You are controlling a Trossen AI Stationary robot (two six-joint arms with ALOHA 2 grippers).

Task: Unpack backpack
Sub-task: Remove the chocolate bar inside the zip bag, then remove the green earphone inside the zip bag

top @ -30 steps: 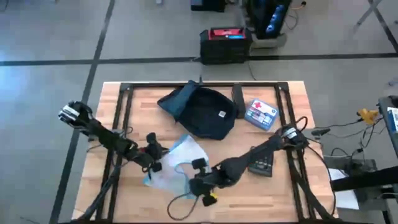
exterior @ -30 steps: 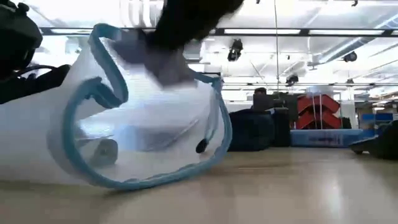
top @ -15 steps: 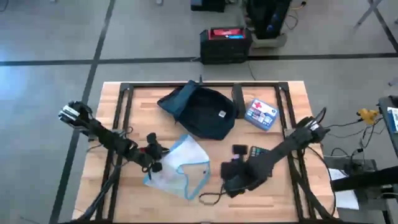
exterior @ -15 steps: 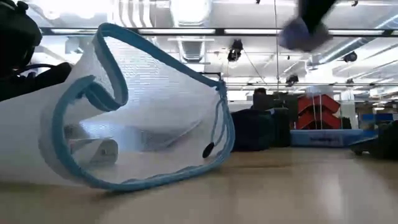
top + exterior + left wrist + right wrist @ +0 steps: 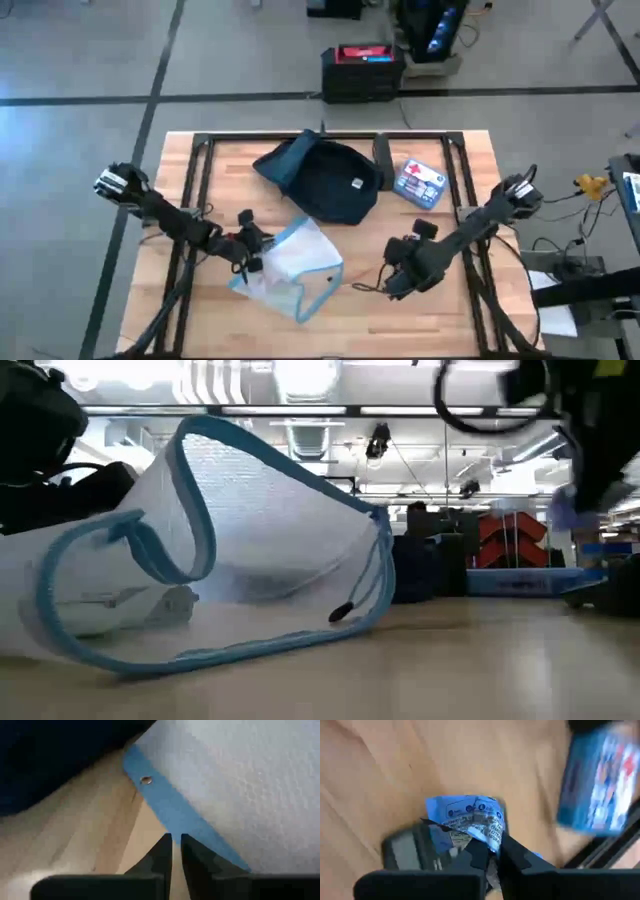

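Backpack (image 5: 330,182) lies at back-centre of table (image 5: 460,310), dark navy, flap open toward the back-left, small light logo patch facing up; nothing grips it. In low view it shows as a dark mound (image 5: 415,570) far behind the pouch. Clear pouch w/ blue trim (image 5: 290,272) lies front-left of backpack, apart from it, mouth gaping toward the front; low view looks straight into that mouth (image 5: 200,560), some pale contents inside, can't tell what. Left gripper (image 5: 250,255) is at the pouch's left edge; left wrist view shows its fingers (image 5: 159,855) nearly together, pinching the blue trim strip (image 5: 175,815), so closed on pouch. Right gripper (image 5: 395,283) is over the front-right part of table, well apart from backpack; right wrist view shows jaws closed on a small crumpled blue-white printed packet (image 5: 470,820). Below it in that view: dark calculator-like device (image 5: 407,851) on the wood, and a blue-white box (image 5: 597,785) farther off. Same box (image 5: 418,183) sits just right of backpack in high view.
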